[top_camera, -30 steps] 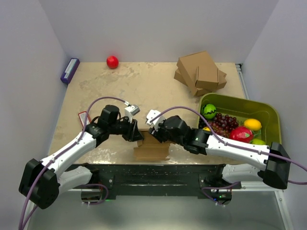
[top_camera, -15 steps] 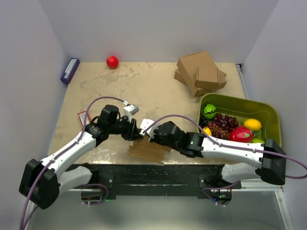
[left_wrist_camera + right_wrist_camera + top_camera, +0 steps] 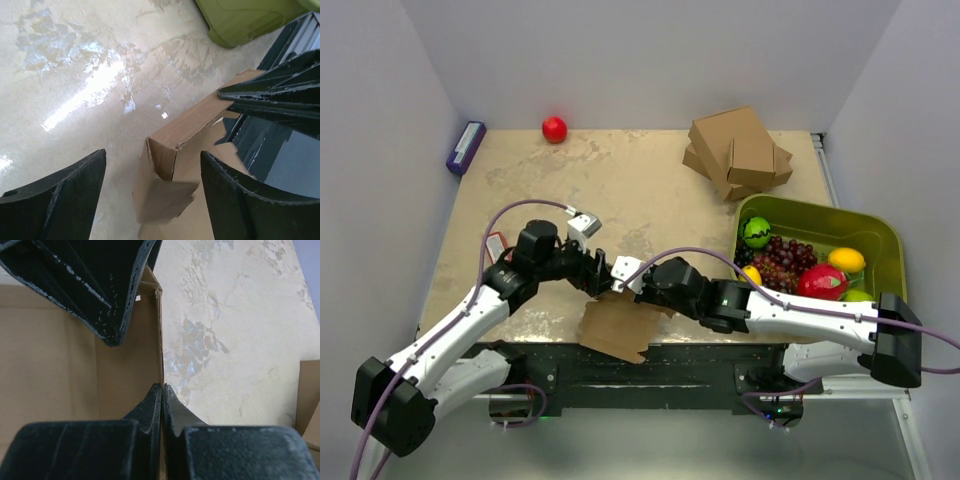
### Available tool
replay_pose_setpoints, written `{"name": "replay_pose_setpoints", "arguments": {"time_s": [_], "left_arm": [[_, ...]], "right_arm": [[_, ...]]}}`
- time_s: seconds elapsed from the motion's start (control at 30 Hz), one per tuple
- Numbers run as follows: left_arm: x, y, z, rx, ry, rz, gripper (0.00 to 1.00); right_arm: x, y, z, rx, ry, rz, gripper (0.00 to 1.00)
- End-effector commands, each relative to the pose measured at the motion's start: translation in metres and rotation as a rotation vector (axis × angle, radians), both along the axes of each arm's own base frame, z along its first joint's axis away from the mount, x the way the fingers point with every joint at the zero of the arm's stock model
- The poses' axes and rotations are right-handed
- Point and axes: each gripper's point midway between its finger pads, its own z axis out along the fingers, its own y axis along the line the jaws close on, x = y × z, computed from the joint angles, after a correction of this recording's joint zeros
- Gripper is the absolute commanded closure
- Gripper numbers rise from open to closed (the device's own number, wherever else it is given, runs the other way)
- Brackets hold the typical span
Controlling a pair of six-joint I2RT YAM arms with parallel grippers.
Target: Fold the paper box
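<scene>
The paper box (image 3: 615, 330) is a brown cardboard sheet, partly folded, with one wall standing up. It hangs above the table's near edge and juts out over it. My right gripper (image 3: 625, 283) is shut on the top edge of that raised wall (image 3: 161, 340), pinching the cardboard between its fingertips (image 3: 154, 402). My left gripper (image 3: 601, 276) hangs open just left of it. In the left wrist view the box's corner (image 3: 172, 150) sits between the spread fingers (image 3: 60, 195), touching neither. A loose flap (image 3: 165, 197) droops below the corner.
A stack of bigger brown boxes (image 3: 738, 152) stands at the back right. A green bin (image 3: 880, 240) of fruit sits at the right. A red ball (image 3: 554, 129) and a purple block (image 3: 466, 146) lie at the back left, a small card (image 3: 496, 243) by the left arm.
My left gripper has opened and let go of the box. My right gripper has shut on the box's wall. The box has moved toward the near edge and turned.
</scene>
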Motion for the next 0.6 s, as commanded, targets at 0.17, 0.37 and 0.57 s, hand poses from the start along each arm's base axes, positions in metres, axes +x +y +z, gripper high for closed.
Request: {"name": "replay_pose_setpoints", "arguments": {"time_s": [0.17,0.37,0.57], "left_arm": [[0.007,0.000,0.036,-0.033,-0.102,0.012,0.14],[0.027,0.026,0.042,-0.017,-0.156,0.201,0.14],[0.028,0.014,0.023,-0.114,-0.133,0.188,0.18]], "right_arm": [[0.002,-0.004,0.012,-0.001,-0.052,-0.004,1.00],[0.006,-0.010,0.013,0.000,-0.088,-0.028,1.00],[0.019,-0.003,-0.015,-0.088,-0.112,-0.054,1.00]]}}
